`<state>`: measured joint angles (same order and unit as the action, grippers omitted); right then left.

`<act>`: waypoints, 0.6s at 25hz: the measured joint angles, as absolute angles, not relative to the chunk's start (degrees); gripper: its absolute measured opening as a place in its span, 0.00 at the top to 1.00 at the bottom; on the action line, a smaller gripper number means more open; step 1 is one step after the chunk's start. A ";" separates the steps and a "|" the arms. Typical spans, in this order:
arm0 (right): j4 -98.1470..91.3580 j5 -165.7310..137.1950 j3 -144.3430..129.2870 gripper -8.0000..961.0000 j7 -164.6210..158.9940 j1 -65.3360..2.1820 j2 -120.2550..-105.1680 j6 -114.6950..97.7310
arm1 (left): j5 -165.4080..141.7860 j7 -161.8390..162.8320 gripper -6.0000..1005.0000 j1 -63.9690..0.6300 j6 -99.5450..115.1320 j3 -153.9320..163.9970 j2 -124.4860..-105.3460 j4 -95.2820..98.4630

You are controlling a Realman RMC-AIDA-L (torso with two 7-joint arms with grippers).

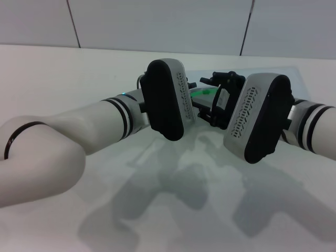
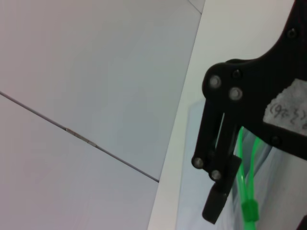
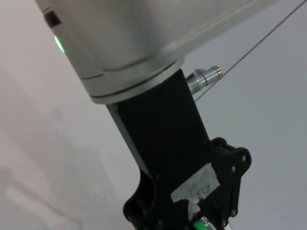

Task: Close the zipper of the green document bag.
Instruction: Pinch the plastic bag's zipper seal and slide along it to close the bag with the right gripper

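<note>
The green document bag (image 1: 286, 73) is partly held up off the white table by my left gripper, mostly hidden behind both arms. A short stretch of its zipper (image 1: 202, 93) shows bright green between the two wrists. In the left wrist view the zipper (image 2: 247, 158) runs as two parted green strands down to the small slider (image 2: 249, 211), over the pale bag (image 2: 192, 167). My right gripper (image 1: 214, 102), black with a white label, hangs right over that strip (image 2: 223, 191), beside the slider. My left gripper (image 3: 192, 218) is at the green strip too; in the head view its wrist housing (image 1: 165, 100) hides it.
The white table (image 1: 79, 68) stretches out to the left and toward the front. A grey panelled wall (image 1: 157, 23) stands behind it. The two wrist housings nearly touch over the bag's near edge.
</note>
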<state>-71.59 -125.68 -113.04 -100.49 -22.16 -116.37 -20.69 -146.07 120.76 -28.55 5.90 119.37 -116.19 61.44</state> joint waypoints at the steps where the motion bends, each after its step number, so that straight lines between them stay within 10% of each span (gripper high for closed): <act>1: -71.58 -125.68 -113.04 0.56 -100.50 -22.19 -116.37 -20.69 | -146.08 120.73 0.94 -28.56 5.89 119.40 -116.18 61.44; 15: -68.82 -123.32 -112.45 0.76 -100.79 -23.95 -116.29 -20.71 | -146.08 120.75 0.94 -28.66 5.89 119.63 -116.19 61.44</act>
<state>-68.82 -123.32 -112.45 -100.79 -23.95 -116.29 -20.71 -146.08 120.75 -28.66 5.89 119.63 -116.19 61.44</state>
